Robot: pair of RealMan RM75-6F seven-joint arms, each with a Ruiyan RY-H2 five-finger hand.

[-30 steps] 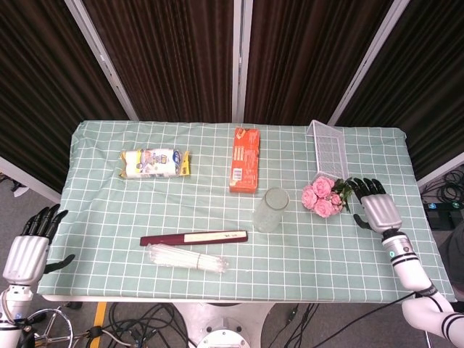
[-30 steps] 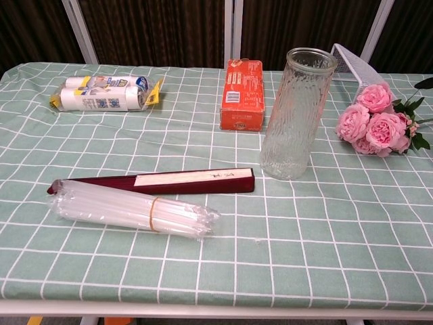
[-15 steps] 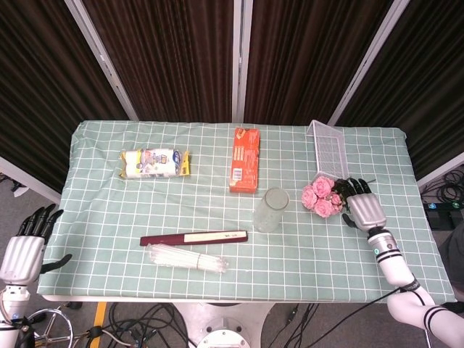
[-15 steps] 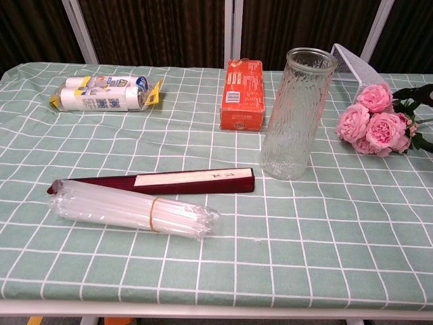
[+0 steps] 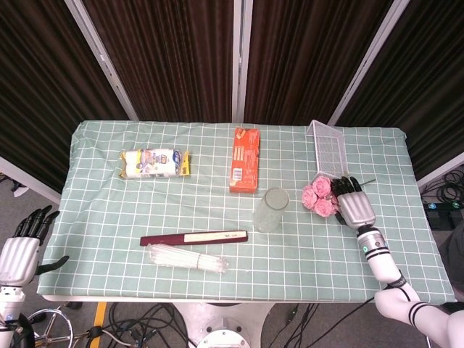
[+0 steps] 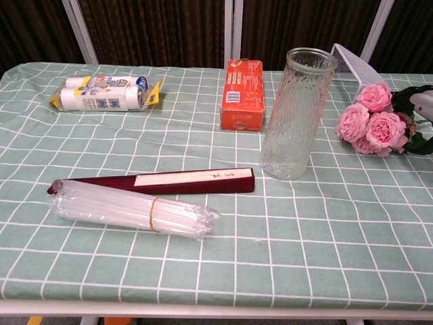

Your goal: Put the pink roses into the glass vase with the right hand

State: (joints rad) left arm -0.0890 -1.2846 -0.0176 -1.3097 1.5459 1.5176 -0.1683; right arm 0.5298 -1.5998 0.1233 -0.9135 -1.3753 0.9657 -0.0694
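The pink roses [image 5: 321, 199] lie on the green checked cloth at the right, blooms pointing left; in the chest view the roses [image 6: 375, 125] sit just right of the vase. The ribbed glass vase [image 5: 271, 210] stands upright mid-table, tall and empty [image 6: 298, 112]. My right hand [image 5: 353, 203] lies over the stems and leaves right of the blooms, fingers extended and touching or nearly touching them, with no closed grasp seen. Only its edge [image 6: 425, 103] shows in the chest view. My left hand [image 5: 18, 250] hangs off the table's front left corner, fingers apart, holding nothing.
A white wire basket [image 5: 328, 148] lies behind the roses. An orange box [image 5: 245, 159] sits behind the vase. A yellow-and-white packet [image 5: 154, 163] lies at the back left. A dark red flat box [image 5: 193, 238] and a plastic-wrapped bundle of sticks [image 5: 187, 258] lie in front.
My right hand has moved left from the table's right side onto the rose stems. The left hand has shifted a little at the same height. The roses and vase have not moved.
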